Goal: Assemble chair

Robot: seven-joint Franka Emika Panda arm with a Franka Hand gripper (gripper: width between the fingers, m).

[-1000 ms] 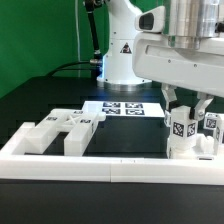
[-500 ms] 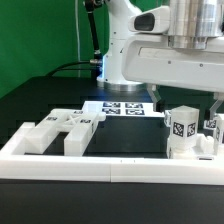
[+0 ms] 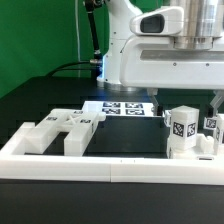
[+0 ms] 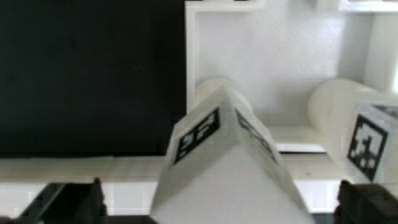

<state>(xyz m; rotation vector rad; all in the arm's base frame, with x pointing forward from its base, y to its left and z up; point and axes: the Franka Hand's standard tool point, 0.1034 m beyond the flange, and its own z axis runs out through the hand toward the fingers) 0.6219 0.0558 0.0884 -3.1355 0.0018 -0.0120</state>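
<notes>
A chunky white chair piece point(image 3: 182, 131) with square tags stands upright at the exterior view's right, against the white border rail point(image 3: 100, 166). My gripper point(image 3: 185, 102) is open around its top, one finger on each side and apart from it. In the wrist view the same chair piece point(image 4: 222, 150) rises between the open jaws of the gripper point(image 4: 217, 205). A second tagged piece point(image 3: 213, 128) stands just beyond it, with a rounded white part point(image 4: 343, 108) beside it. Other chair pieces point(image 3: 60, 131) lie at the exterior view's left.
The marker board point(image 3: 122, 107) lies flat on the black table behind the pieces. The robot's white base point(image 3: 122, 55) stands at the back, with a green backdrop behind it. The border rail runs along the table's front.
The fingers were shut on the right-hand chair piece; they have spread wide and let it go. The piece stays standing where it was.
</notes>
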